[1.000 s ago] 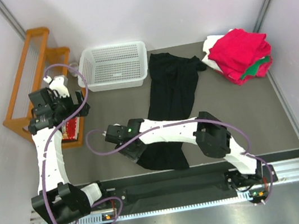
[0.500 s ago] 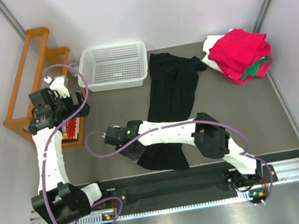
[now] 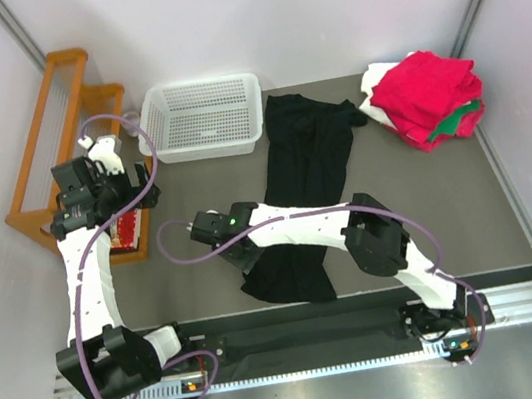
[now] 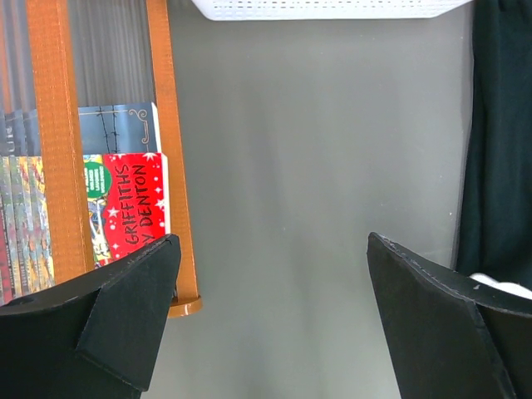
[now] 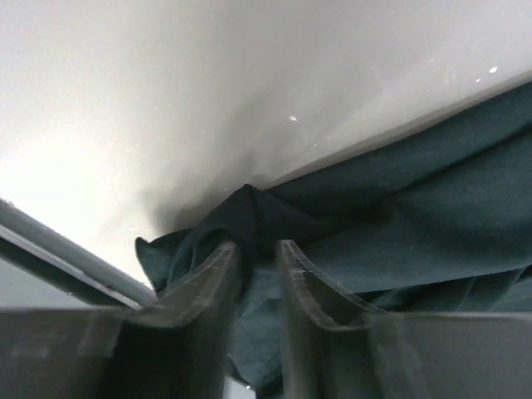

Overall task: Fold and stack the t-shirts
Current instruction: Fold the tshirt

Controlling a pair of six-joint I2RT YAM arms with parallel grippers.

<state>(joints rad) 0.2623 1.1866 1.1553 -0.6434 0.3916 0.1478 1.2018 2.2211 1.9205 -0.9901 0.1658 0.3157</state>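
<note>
Black t-shirt [image 3: 314, 151] lies limp across the table [image 3: 450, 211], one bunched edge pinched between my right gripper's [image 5: 258, 249] nearly closed fingers. It's light, floppy cloth; I judge corners the best hold. Left gripper [image 4: 270, 249] gapes empty, shirt to its right.

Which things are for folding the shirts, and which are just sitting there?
For the job: black t-shirt, folded pile of red, green and white shirts, right gripper pinching the black cloth.
Just lying about: white basket, wooden rack, books.
</note>
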